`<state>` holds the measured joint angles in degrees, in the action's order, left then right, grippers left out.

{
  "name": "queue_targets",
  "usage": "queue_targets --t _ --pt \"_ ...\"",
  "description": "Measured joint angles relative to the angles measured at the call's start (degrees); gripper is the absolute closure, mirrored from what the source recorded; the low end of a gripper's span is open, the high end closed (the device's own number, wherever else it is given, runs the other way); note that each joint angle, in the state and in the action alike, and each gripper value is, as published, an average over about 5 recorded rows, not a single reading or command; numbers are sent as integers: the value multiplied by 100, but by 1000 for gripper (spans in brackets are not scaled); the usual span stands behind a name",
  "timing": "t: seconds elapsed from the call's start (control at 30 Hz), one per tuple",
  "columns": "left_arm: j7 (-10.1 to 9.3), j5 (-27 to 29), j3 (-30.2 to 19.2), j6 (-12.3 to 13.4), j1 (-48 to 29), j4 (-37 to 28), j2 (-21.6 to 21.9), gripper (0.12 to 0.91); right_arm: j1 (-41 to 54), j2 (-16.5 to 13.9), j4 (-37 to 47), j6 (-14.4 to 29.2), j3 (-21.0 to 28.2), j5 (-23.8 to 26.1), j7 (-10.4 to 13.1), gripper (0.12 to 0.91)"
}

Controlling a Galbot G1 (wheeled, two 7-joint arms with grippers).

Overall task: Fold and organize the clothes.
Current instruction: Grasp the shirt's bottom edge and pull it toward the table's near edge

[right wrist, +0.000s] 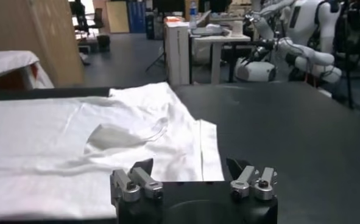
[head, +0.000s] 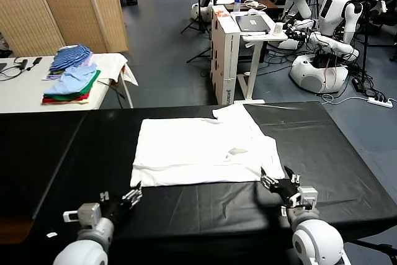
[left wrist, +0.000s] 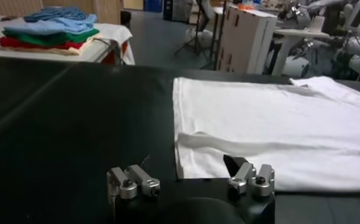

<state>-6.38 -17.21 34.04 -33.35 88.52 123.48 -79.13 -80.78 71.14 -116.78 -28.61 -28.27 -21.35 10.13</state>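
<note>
A plain white short-sleeved cotton T-shirt (head: 201, 150) lies spread flat on the black cloth-covered table (head: 56, 153), roughly in its middle, with 1 sleeve reaching toward the table's far edge. In the right wrist view the T-shirt (right wrist: 76, 146) shows a neck opening and soft creases; no printed side faces up.

The left gripper (head: 131, 197) sits low over the table at the T-shirt's near left corner, its fingers spread wide and holding nothing. In the left wrist view, the left gripper (left wrist: 192, 182) has 1 fingertip over the hem edge and the other over bare black cloth.

The right gripper (head: 278, 184) sits at the T-shirt's near right corner, jaws equally wide and empty. From its own wrist camera, the right gripper (right wrist: 192, 179) has 1 fingertip in front of the white fabric and the other beside it over the table.

Beyond the T-shirt, past the table's far left corner, a stack of blue, green and red folded garments (head: 71, 79) rests on a small white side table (head: 25, 88).
</note>
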Motion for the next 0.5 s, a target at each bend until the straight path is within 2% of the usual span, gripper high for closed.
queue_targets --t 0.3,0.4,0.5 --pt "13 57 -8 52 -107 -228 58 126 -36 33 37 9 38 33 36 139" --pt "18 60 -44 56 -99 -261 38 158 -62 28 42 4 49 33 57 237" --pt "21 72 -89 59 -91 -276 14 228 -64 11 71 -3 58 11 68 397"
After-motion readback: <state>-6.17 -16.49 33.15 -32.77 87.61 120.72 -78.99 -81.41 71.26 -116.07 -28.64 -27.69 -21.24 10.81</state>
